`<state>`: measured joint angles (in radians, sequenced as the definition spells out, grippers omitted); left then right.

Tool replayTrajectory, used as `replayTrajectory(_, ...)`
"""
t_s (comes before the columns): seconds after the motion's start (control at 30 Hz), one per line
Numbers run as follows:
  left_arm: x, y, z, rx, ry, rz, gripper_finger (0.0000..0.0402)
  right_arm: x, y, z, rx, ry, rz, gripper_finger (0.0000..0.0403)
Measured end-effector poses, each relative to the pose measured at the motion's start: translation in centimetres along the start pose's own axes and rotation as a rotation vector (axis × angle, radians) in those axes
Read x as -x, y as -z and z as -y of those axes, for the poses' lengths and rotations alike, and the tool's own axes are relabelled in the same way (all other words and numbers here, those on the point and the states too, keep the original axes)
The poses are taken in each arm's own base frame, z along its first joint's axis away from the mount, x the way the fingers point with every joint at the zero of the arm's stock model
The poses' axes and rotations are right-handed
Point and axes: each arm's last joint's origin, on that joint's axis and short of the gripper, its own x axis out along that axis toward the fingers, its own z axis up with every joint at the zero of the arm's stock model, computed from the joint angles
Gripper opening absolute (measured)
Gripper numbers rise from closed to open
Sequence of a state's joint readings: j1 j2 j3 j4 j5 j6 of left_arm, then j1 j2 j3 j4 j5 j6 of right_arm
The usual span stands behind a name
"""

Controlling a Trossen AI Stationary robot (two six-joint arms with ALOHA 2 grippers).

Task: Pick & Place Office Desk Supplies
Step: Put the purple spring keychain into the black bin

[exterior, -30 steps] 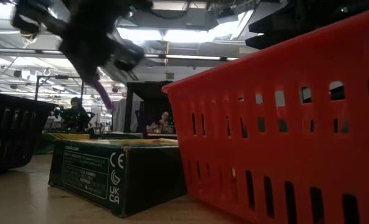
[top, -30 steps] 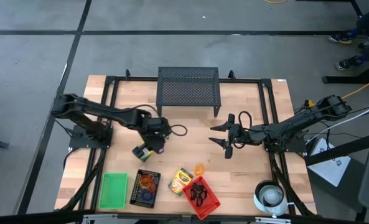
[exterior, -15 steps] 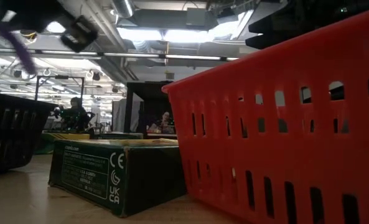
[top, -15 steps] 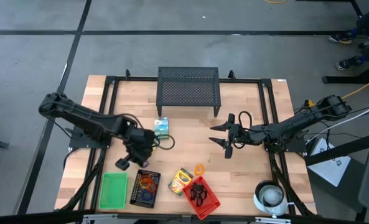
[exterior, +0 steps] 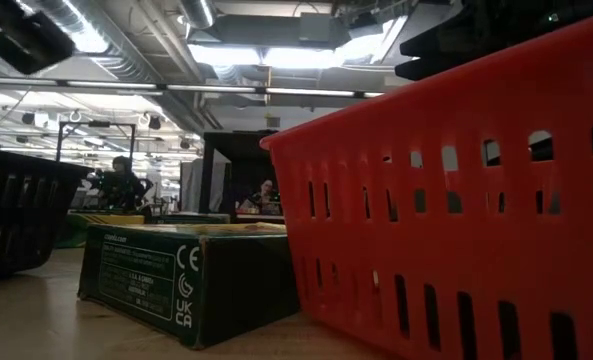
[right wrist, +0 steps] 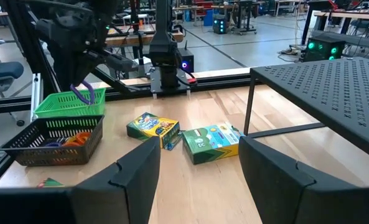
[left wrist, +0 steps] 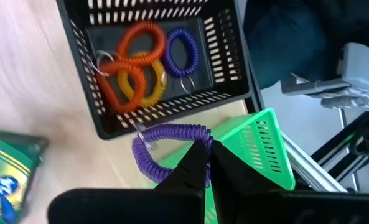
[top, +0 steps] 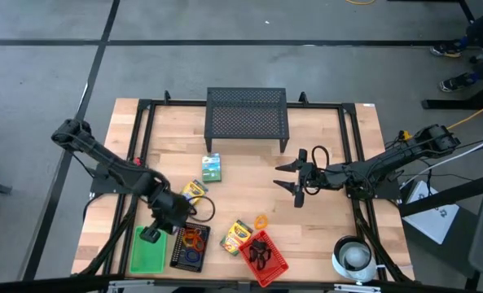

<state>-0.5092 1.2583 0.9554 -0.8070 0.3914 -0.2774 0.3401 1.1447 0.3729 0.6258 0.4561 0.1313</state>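
Left wrist view: left gripper (left wrist: 204, 163) pinches a purple ring (left wrist: 165, 138) beside the black basket (left wrist: 231, 99); shift over it before releasing. Right gripper (top: 294, 177) waits, fingers spread.

Both arms are dark, near-black, built of slim tubular links joined by thicker rounded joint housings. The left arm's black two-finger gripper (top: 151, 235) ends in a blocky head, and a thin black cable loops out just beside its wrist. In the left wrist view its fingers (left wrist: 193, 168) are matte black, flat-sided wedges that taper to narrow tips, rising from a broad black body.

The right arm's black two-finger gripper (top: 294, 181) has two pointed prongs, with a black cable arching in a loop just behind them. Its fingers (right wrist: 137, 171) show as wide, angular black plates with bevelled edges. A yellow cable runs off near that arm's base.
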Motion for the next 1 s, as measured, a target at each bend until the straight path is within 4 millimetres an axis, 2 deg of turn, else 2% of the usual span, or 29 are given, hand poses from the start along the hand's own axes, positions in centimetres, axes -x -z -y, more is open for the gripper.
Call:
replayTrajectory(0.3,-1.0,1.2,3.5,0.056,-0.041,0.007,0.0003,0.0,0.0,0.0,-0.001,0.0,0.0,0.0219)
replayTrajectory(0.5,1.1,1.4,5.0,0.033,-0.004,0.181,0.0003,0.0,0.0,0.0,-0.018,-0.003,-0.001,0.0219)
replayTrajectory(0.77,3.1,4.4,6.3,0.139,-0.108,0.237,0.0003,0.0,0.1,0.0,-0.012,-0.001,-0.013,0.0219)
replayTrajectory(0.87,2.1,5.8,6.7,0.185,-0.068,0.271,0.0003,0.0,0.1,0.0,-0.019,-0.002,-0.013,0.0219)
replayTrajectory(1.0,-0.4,7.7,6.6,0.252,0.008,0.305,0.0003,0.0,0.1,0.0,-0.038,-0.001,-0.014,0.0219)
